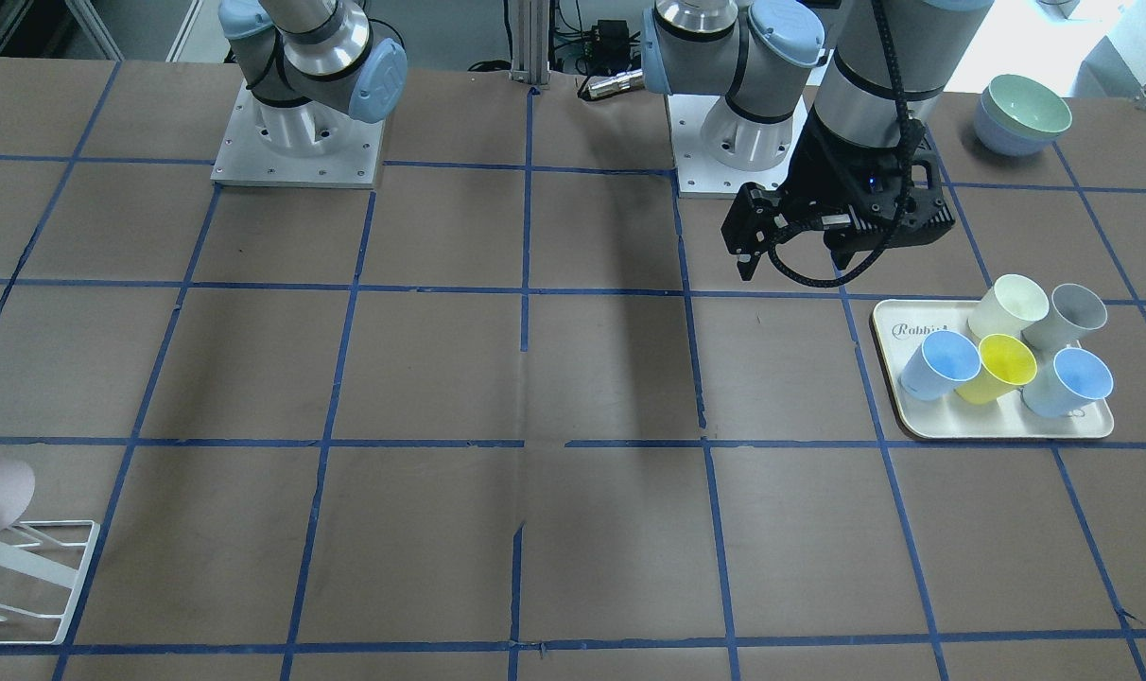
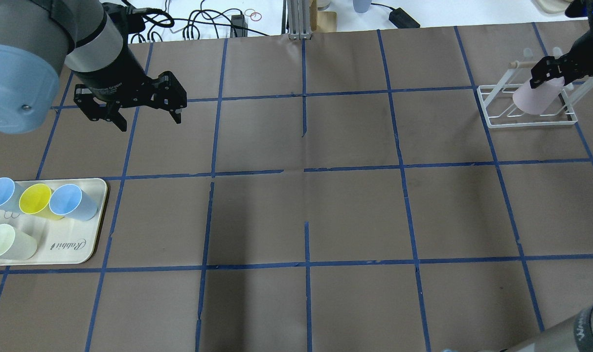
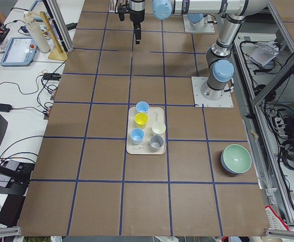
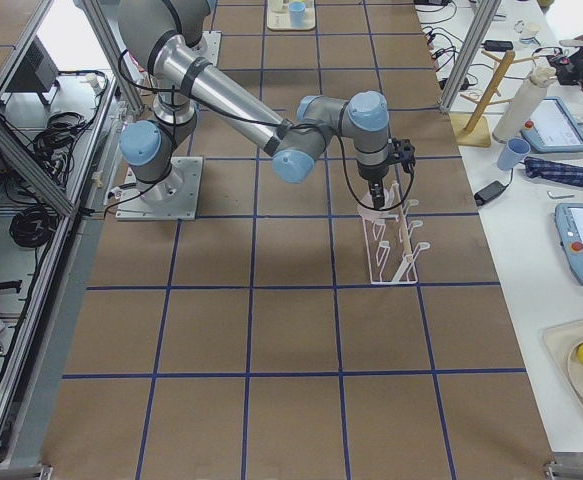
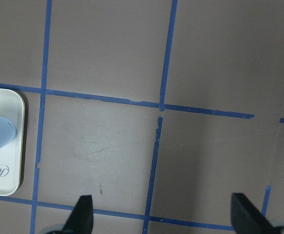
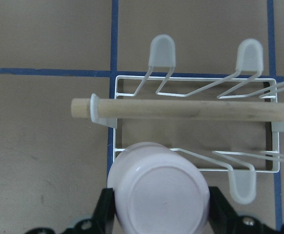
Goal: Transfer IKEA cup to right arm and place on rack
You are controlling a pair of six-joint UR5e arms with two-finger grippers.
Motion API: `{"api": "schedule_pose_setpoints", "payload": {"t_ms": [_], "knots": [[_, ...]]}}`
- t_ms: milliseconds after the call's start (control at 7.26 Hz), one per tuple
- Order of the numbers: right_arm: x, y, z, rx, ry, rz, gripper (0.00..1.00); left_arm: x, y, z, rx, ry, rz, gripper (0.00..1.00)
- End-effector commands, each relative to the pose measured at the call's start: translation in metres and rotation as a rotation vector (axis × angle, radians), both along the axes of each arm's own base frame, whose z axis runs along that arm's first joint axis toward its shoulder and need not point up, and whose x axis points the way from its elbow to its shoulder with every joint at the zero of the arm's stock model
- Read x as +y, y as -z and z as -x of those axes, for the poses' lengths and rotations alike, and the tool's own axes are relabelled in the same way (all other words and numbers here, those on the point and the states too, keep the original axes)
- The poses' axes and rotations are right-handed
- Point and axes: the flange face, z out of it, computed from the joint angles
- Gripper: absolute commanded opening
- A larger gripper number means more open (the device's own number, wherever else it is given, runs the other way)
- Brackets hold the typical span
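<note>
Right end effector tight around IKEA cup, base up, axis tilted, over rack.

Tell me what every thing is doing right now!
Pink cup: upside down, held at the rack.
Right claw: shut on the pink cup.
Left claw: open, empty.
Rack: standing on the table, no other cup on it.
Tray: lying flat, holding five cups.
Tray cups: upright, mouths up.
Bowls: stacked, mouths up.
</note>
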Motion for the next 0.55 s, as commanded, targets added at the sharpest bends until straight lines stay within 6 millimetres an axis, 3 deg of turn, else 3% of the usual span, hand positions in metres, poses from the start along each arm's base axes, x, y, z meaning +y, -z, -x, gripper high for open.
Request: {"api": "schedule_pose_setpoints", "payload": {"t_ms": [0, 275, 413], "knots": [[-0.0024, 0.0109, 0.0011, -0.01, 0.001, -0.015, 0.0, 0.0005, 0.0006, 0.0, 0.0, 0.003, -0.001, 1.0], [-0.0029, 0.0128, 0.0013, -0.012, -0.001, -0.017, 0.01, 0.0003, -0.0002, 0.0001, 0.001, 0.005, 0.0, 1.0], [-0.0028, 0.0145, 0.0012, -0.014, -0.001, -0.02, 0.17, 0.0003, -0.0002, 0.0001, 0.001, 0.005, 0.0, 1.0]]}}
